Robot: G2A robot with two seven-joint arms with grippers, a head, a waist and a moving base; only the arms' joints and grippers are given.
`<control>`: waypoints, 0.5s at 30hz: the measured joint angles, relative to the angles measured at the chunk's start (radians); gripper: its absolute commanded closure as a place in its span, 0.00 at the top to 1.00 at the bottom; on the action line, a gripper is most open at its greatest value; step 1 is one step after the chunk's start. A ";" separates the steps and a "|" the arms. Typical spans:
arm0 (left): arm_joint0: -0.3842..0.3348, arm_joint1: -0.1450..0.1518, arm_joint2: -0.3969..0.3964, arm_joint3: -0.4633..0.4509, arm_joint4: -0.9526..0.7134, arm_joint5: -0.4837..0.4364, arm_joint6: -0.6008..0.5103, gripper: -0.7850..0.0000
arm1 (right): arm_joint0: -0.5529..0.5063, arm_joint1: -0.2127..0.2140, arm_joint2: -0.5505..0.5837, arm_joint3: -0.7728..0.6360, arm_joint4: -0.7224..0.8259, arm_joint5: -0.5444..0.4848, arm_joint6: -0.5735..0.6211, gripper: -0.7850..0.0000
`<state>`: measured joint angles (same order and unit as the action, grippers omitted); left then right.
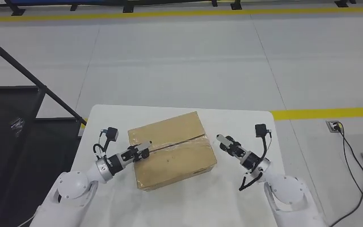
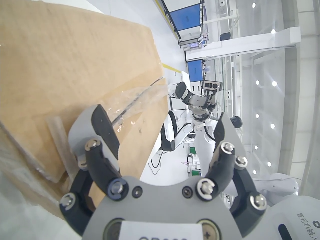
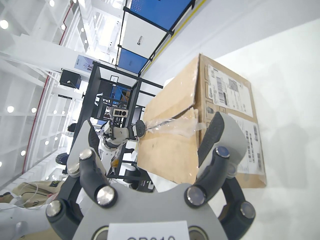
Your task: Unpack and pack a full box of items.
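Right in the middle of the frame, a brown cardboard box (image 1: 172,148) sits on the white worktop (image 1: 238,122). Its flaps are shut, so the contents are hidden. Crinkled clear tape (image 3: 175,126) runs along the top seam. There are white shipping labels (image 3: 225,88) on the end face, with print too small to read. The left hand (image 1: 143,151) is spread at the box's left edge, one finger over the lid, and contact is hard to judge. The right hand (image 1: 221,140) is also spread, just beside the right end, holding nothing.

Plain brown box (image 1: 172,148), clear glossy tape (image 1: 176,143), white barcode-printed labels (image 3: 226,91), on a white table (image 1: 238,193).
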<state>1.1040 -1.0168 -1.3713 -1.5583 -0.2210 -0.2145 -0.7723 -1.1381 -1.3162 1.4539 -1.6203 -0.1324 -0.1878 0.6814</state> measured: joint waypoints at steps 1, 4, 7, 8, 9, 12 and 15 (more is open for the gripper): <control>-0.001 0.000 0.001 0.000 0.001 0.000 -0.001 1.00 | 0.009 0.001 -0.003 0.010 0.000 0.010 0.016 1.00; -0.005 -0.001 0.003 0.002 0.003 0.001 -0.002 1.00 | 0.037 0.005 -0.014 0.040 -0.003 0.034 0.051 0.95; -0.006 -0.001 0.003 0.002 0.005 0.001 -0.003 1.00 | 0.066 0.006 -0.028 0.073 -0.011 0.054 0.064 0.59; -0.006 -0.001 0.003 0.002 0.005 0.001 -0.002 1.00 | 0.075 0.007 -0.033 0.084 -0.013 0.061 0.070 0.57; -0.005 -0.001 0.003 0.003 0.005 0.002 -0.001 1.00 | 0.087 0.008 -0.040 0.099 -0.013 0.070 0.081 0.61; -0.003 -0.001 0.002 0.004 0.004 0.003 0.000 1.00 | 0.119 0.009 -0.059 0.136 -0.016 0.092 0.117 0.41; -0.002 -0.001 0.000 0.004 0.003 0.001 0.000 1.00 | 0.143 0.010 -0.072 0.164 -0.010 0.095 0.126 0.23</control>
<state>1.1020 -1.0178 -1.3712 -1.5539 -0.2185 -0.2132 -0.7720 -0.9952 -1.3058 1.3817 -1.4566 -0.1427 -0.0926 0.8079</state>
